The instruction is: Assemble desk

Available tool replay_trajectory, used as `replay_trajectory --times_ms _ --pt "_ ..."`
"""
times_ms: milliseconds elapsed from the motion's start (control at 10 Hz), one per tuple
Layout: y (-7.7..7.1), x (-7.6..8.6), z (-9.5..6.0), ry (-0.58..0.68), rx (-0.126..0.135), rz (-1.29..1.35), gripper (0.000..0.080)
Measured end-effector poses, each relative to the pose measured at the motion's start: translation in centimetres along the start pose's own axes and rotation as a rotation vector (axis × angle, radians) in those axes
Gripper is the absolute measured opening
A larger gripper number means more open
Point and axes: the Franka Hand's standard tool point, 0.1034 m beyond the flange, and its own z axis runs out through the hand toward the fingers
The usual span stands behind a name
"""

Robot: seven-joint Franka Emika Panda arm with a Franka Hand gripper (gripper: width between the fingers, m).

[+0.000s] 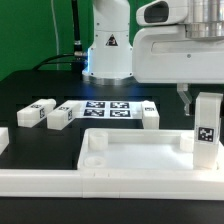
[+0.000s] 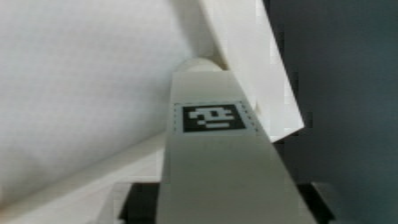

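The white rimmed tabletop (image 1: 130, 152) lies in the foreground, hollow side up. My gripper (image 1: 198, 100) is shut on one white leg block (image 1: 207, 128) and holds it upright over the tabletop's corner at the exterior view's right. The leg's tag faces the camera. In the wrist view the leg (image 2: 222, 150) runs away from my gripper (image 2: 228, 206) toward the tabletop (image 2: 89, 80), with dark fingers (image 2: 146, 200) on both sides. Whether the leg's lower end touches the tabletop I cannot tell. Three more leg blocks lie behind the tabletop: two (image 1: 38, 112) (image 1: 62, 116) on the left, one (image 1: 148, 115) in the middle.
The marker board (image 1: 108, 108) lies flat between the loose legs, in front of the robot base (image 1: 107, 50). A white border rail (image 1: 60, 185) runs along the front, with an end piece (image 1: 3, 140) at the left. The table surface is black.
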Motion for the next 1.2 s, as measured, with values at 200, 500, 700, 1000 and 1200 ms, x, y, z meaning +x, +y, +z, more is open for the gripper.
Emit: replay_trajectory --times_ms 200,500,700,1000,1200 --pt "0.1 -0.1 0.0 -0.010 -0.005 0.174 0.0290" --pt "0.1 -0.2 0.0 -0.011 -0.010 0.330 0.0290" --pt "0.1 -0.2 0.1 -0.011 -0.010 0.287 0.0292" --pt "-0.7 -0.8 -0.1 -0.022 -0.018 0.097 0.0636" --pt "-1.0 -1.2 -0.1 -0.029 -0.016 -0.096 0.0645"
